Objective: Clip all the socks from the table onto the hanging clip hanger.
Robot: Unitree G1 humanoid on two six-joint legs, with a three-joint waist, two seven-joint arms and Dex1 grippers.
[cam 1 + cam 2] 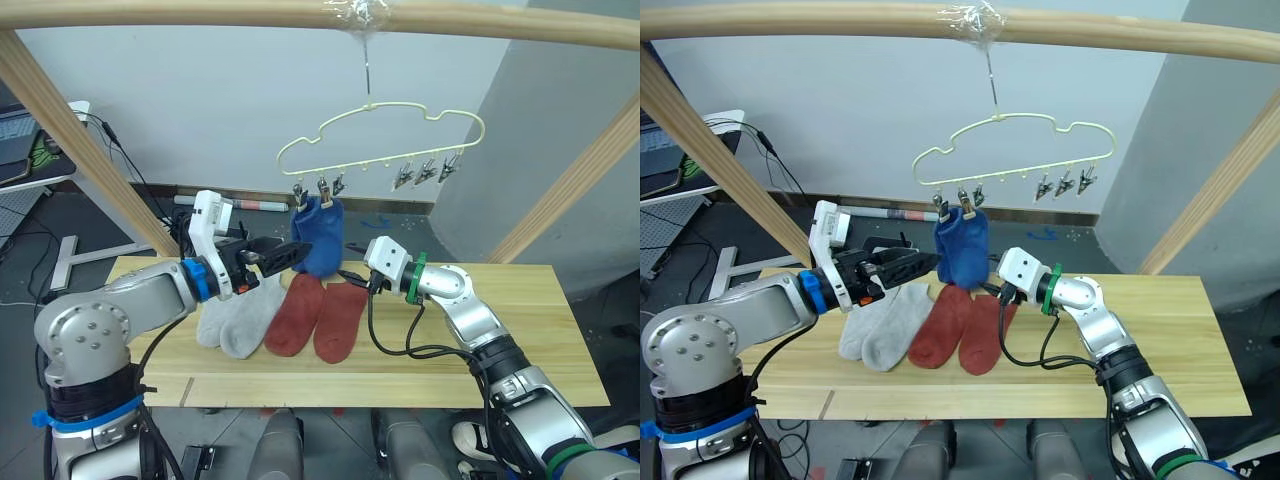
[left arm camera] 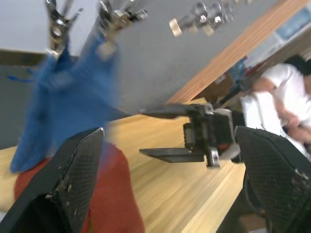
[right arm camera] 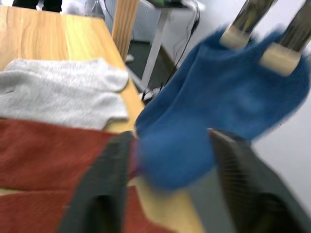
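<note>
Two blue socks (image 1: pixel 318 235) hang clipped between both spread, empty pincers, left pincer (image 1: pixel 296 251) and right pincer (image 1: pixel 352 262).

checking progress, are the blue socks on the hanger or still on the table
On the hanger: the blue socks hang from clips at the left end of the clip hanger, above the table.

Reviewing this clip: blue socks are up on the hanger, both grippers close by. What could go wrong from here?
1. The left gripper and right gripper, both open, flank the hanging blue socks; a careless retreat might snag them and pull them out of the clips.
2. The clip hanger is loaded at one end only, so it may tilt.
3. The grey socks and red socks overlap on the table; a grasp may lift two.
</note>
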